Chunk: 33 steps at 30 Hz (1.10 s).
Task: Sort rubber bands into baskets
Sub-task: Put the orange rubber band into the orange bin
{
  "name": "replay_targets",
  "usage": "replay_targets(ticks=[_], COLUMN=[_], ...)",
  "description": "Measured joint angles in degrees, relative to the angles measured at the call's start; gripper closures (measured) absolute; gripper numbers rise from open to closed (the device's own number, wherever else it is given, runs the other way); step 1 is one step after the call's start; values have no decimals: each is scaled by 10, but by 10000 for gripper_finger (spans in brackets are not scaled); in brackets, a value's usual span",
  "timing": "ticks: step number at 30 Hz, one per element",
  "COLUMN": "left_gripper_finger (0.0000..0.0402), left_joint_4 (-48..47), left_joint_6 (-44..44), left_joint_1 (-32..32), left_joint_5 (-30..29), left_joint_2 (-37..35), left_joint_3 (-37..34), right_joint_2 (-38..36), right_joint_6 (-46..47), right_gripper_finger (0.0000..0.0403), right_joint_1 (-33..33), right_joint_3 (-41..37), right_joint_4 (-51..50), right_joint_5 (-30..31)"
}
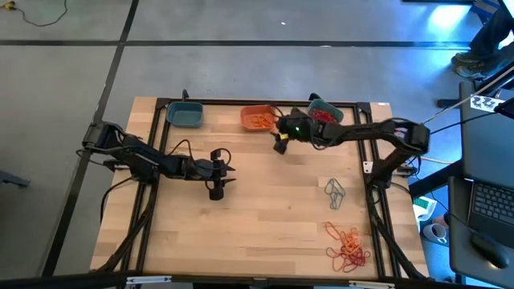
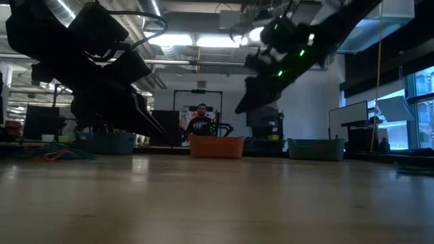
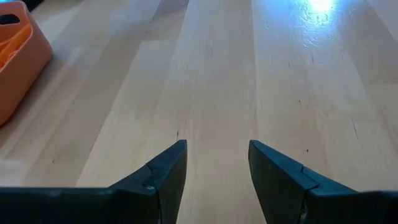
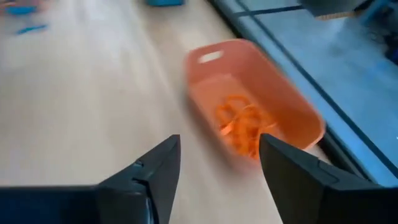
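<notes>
Rubber bands (image 1: 348, 247) on wooden table (image 1: 265, 209)

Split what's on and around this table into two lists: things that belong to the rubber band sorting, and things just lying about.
Job:
orange basket
left teal basket
right teal basket
grey bands
red-orange band pile
right pincer, open

Lying about:
laptop
mug

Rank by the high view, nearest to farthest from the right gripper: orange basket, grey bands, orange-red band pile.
From the right gripper:
1. Orange basket, just beside it at the table's far edge.
2. Grey bands, right side, mid-table.
3. Orange-red band pile, near right corner.
</notes>
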Motion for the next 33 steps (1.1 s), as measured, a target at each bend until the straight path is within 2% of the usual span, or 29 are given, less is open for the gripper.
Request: replay_targets(ticks=[7, 13, 16, 20, 27, 30, 33], left_gripper_finger=[232, 232, 232, 232, 232, 232, 232], left_joint_4=[0, -23, -121, -319, -670, -784, -839], left_joint_6=[-6, -11, -27, -90, -301, -391, -456], left_joint_1=[-1, -4, -13, -24, -26, -23, -18], left_joint_5=[0, 0, -6, -19, -19, -19, -18], left_joint_2=[0, -7, -40, -97, -147, -144, -132], left_joint_3=[0, 2, 27, 78, 162, 168, 167], right_joint_2=[-74, -72, -55, -30, 18, 33, 40], right_joint_6=[34, 60, 62, 62, 60, 59, 58], right_gripper_finger=[200, 203, 204, 204, 204, 204, 204], right_joint_1=[89, 159, 188, 211, 216, 215, 215], right_joint_3=[0, -4, -18, -40, -50, -51, -51], right_joint_4=[-156, -177, -156, -99, -36, -29, -28], right_joint_5=[0, -14, -17, -17, -13, -11, -2])
